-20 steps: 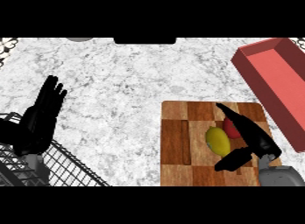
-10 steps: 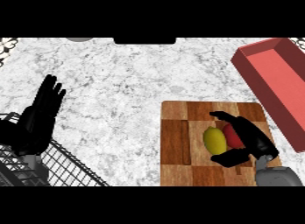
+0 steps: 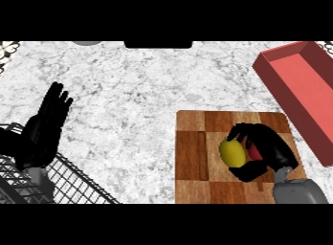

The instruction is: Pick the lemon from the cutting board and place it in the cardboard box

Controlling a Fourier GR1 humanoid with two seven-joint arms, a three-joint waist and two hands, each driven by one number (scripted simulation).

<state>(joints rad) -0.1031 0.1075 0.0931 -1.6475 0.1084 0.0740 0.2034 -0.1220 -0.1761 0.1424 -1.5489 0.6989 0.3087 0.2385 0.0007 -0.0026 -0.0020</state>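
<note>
One hand engaged: right hand [image 3: 271,149], fingers and thumb curled round the lemon [image 3: 231,153], whose long axis runs away from the robot, at mid cutting board [image 3: 197,143]. Red box [image 3: 304,91] lies farther right, just beside the board. Left hand [image 3: 46,129] rests open, well apart.

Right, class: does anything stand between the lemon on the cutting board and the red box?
A red tomato and the right robot hand do. The right robot hand curls round the lemon; the tomato, cutting board and marble counter lie between it and the red box.

One lemon [image 3: 231,152], one tomato, one cutting board [image 3: 196,184], one box [image 3: 307,93].
</note>
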